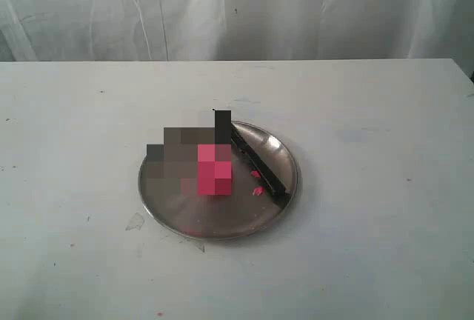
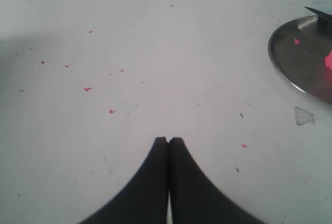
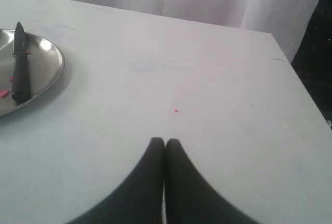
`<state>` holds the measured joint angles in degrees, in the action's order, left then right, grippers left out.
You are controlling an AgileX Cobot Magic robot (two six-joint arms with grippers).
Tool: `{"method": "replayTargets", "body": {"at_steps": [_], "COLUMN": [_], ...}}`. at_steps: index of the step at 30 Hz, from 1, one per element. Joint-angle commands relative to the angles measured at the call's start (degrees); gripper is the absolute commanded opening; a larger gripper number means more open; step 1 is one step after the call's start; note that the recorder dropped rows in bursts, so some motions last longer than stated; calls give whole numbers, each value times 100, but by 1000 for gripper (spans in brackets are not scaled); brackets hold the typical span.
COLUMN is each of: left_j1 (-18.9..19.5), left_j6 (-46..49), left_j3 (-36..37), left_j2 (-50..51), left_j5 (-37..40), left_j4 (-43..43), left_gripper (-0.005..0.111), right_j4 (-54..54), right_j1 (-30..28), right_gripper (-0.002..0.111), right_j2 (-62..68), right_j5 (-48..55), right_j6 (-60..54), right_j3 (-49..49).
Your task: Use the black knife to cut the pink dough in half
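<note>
A round metal plate (image 1: pixel 278 194) sits mid-table. On it the pink dough (image 1: pixel 215 170) shows only as a blurred pink patch left of centre. The black knife (image 1: pixel 258 161) lies flat along the plate's right side, its tip pointing toward the far edge. The right wrist view shows the knife (image 3: pixel 21 63) on the plate (image 3: pixel 49 66), well away from my right gripper (image 3: pixel 165 141), which is shut and empty over bare table. My left gripper (image 2: pixel 168 140) is also shut and empty, with the plate (image 2: pixel 290 73) off to its side. Neither arm appears in the exterior view.
Tiny pink crumbs (image 2: pixel 87 88) dot the white table near the left gripper, and a few lie on the plate (image 1: pixel 257 190). The table's far corner and side edge (image 3: pixel 290 63) are well away from the right gripper. A white curtain (image 1: pixel 237 9) hangs behind the table.
</note>
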<state>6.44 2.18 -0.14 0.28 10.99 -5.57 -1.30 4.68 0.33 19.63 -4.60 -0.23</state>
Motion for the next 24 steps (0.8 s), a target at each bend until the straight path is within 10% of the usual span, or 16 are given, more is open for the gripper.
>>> {"method": "replayTargets", "body": {"at_steps": [1, 9, 24], "left_j1": [-42, -42, -42], "left_j6": [-24, -24, -24], "left_j3": [14, 14, 14], "left_j2": [-28, -28, -28], "left_j5": [-27, -27, -27], "left_j4": [-15, -15, -15], "left_gripper": [0, 0, 0], "right_j4": [-88, -1754, -2474], "right_j1": [24, 24, 24], "right_gripper": [0, 0, 0], "right_j2": [-33, -33, -33], "right_j5": [-33, -43, -1032], "right_j6": [-72, -1652, -857], "right_j3": [23, 23, 23]}}
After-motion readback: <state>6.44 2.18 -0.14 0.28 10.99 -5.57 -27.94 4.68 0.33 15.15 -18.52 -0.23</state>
